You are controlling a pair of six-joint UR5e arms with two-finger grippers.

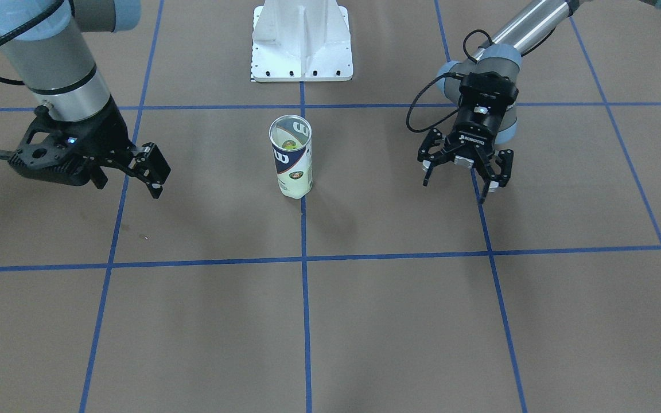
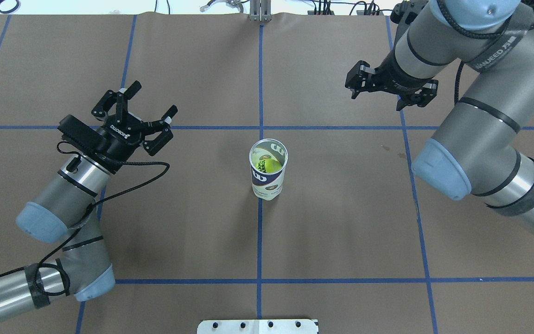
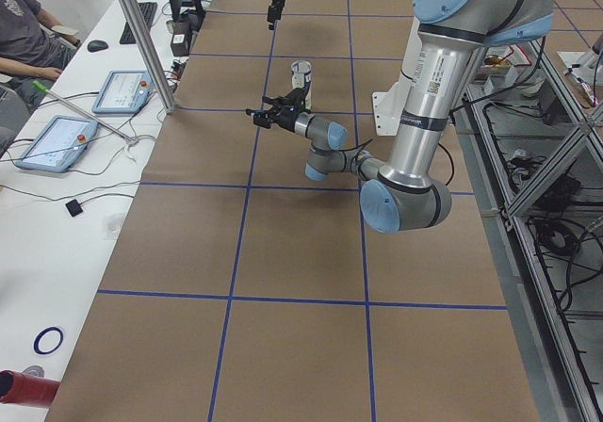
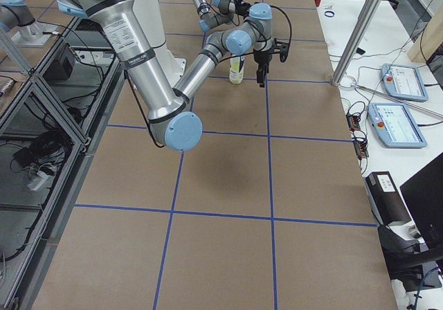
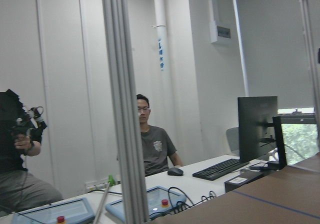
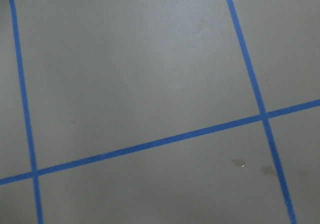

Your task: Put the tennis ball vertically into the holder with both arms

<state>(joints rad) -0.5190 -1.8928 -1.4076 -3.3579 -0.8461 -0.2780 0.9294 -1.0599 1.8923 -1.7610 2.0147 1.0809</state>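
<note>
The holder, a clear can with a navy and white label, stands upright on the centre tape line, also seen in the front-facing view. A yellow-green tennis ball sits inside it, below the rim. My left gripper hovers open and empty to the holder's left, apart from it; in the front-facing view the left gripper points roughly level, toward the camera. My right gripper is open and empty, farther off on the other side, where the front-facing view shows the right gripper held above the table.
A white pedestal base stands at the robot's side of the table. Blue tape lines grid the brown table top. A desk with tablets, a seated person and an aluminium post lie beyond the far edge.
</note>
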